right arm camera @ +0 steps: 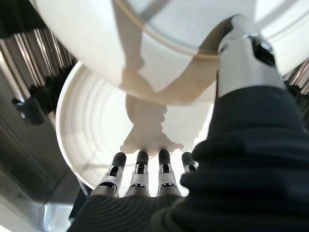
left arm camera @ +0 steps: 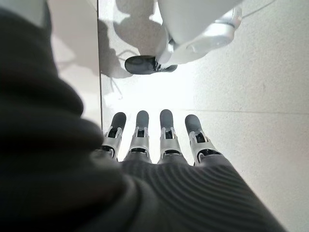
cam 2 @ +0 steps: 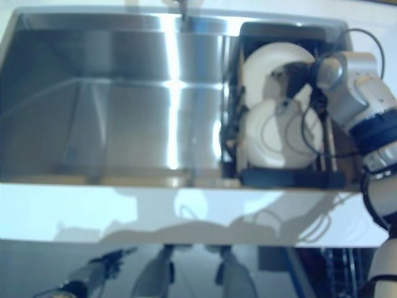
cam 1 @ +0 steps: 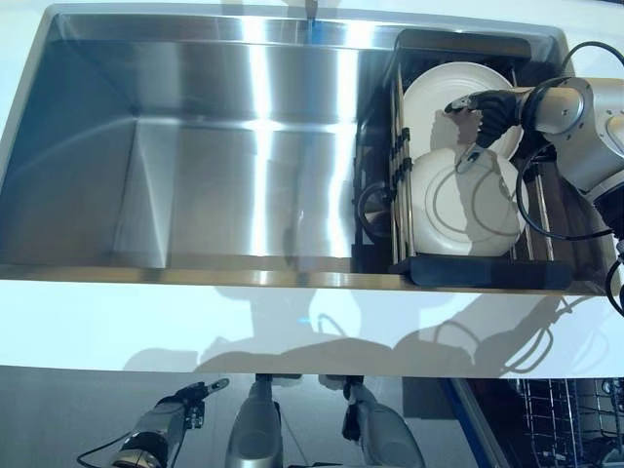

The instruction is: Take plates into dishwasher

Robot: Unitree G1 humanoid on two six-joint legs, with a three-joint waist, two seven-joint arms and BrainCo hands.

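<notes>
Plates (cam 1: 458, 200) in rack (cam 1: 487, 271), right hand (cam 1: 487, 109) between.

Sink (cam 1: 195, 146) brushed shiny steel; plates (cam 1: 463, 210) glossy white; rack (cam 1: 487, 271) matt black

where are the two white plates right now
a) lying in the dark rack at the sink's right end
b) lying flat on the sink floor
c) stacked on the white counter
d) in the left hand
a: both white plates lie nearly flat in the dark rack at the sink's right end, with the right hand reaching between them.
</notes>
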